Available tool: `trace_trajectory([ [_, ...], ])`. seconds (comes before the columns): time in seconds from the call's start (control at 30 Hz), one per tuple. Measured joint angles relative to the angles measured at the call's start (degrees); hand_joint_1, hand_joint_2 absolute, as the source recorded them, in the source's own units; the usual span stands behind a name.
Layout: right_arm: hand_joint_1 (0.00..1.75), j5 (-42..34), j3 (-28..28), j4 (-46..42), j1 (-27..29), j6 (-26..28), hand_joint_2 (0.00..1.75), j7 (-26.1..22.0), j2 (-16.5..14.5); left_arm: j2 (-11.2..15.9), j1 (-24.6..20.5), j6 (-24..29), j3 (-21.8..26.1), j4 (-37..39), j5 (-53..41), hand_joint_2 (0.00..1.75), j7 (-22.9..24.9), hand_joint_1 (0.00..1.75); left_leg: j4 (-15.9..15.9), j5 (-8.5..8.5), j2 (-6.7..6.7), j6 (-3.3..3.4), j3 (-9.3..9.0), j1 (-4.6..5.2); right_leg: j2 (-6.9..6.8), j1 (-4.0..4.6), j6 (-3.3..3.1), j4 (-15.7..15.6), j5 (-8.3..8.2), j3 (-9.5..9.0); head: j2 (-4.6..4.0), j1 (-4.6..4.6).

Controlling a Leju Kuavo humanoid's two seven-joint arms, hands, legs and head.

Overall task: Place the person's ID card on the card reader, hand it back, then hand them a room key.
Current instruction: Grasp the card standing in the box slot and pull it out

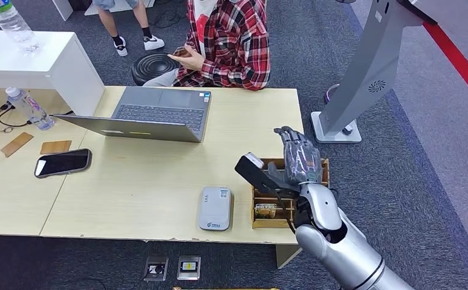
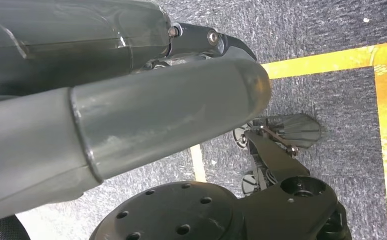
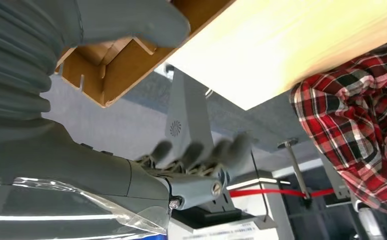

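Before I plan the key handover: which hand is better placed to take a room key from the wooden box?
The right hand: it hovers open over the wooden box on the table. The left hand hangs by the floor.

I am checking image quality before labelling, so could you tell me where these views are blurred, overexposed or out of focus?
Head view: evenly lit and sharp, the right hand crisp above the wooden box. Right wrist view: the tabletop is washed out by glare, and the fingers are smeared by blur. Left wrist view: the left hand is close and soft, while the carpet beyond stays sharp.
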State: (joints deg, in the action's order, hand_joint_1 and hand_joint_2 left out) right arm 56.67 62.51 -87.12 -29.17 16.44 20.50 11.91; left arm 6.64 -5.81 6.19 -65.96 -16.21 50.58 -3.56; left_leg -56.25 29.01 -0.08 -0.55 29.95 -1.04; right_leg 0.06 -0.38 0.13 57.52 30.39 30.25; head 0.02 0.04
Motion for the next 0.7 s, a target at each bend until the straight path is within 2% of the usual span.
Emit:
trace_trajectory([
  [0.27, 1.7, 3.87, 2.02, 0.34, 0.5, -0.01, 1.75, 1.49, -0.32, 0.0, 0.0, 0.11, 0.0, 0.05, 0.55, 0.0, 0.02, 0.0, 0.0, 0.0, -0.01, 0.0, 0.0, 0.0, 0.0, 0.0, 0.0, 0.0, 0.0, 0.0, 0.0, -0.01],
  [0.47, 1.36, 5.2, 2.8, 1.18, 0.92, -0.2, 1.75, 2.31, -0.39, 0.01, 0.0, 0.43, 0.0, 0.05, 0.88, 0.0, 0.02, 0.0, 0.0, 0.0, -0.01, 0.0, 0.0, 0.0, 0.0, 0.0, 0.0, 0.0, 0.0, 0.0, 0.0, 0.01],
  [0.6, 0.9, 5.23, 2.88, 1.75, 1.07, -0.27, 1.75, 2.51, -0.39, 0.02, 0.0, 0.5, 0.0, 0.07, 0.99, 0.0, 0.02, 0.0, 0.0, 0.0, -0.01, 0.0, 0.0, 0.0, 0.0, 0.0, 0.0, 0.0, 0.0, 0.0, 0.0, 0.01],
  [0.7, 0.72, 5.23, 2.89, 2.1, 1.15, -0.27, 1.75, 2.56, -0.39, 0.02, 0.0, 0.5, 0.0, 0.08, 1.0, 0.0, 0.02, 0.0, 0.0, 0.0, -0.01, 0.0, 0.0, 0.0, 0.0, 0.0, 0.0, 0.0, 0.0, 0.0, 0.0, 0.0],
])
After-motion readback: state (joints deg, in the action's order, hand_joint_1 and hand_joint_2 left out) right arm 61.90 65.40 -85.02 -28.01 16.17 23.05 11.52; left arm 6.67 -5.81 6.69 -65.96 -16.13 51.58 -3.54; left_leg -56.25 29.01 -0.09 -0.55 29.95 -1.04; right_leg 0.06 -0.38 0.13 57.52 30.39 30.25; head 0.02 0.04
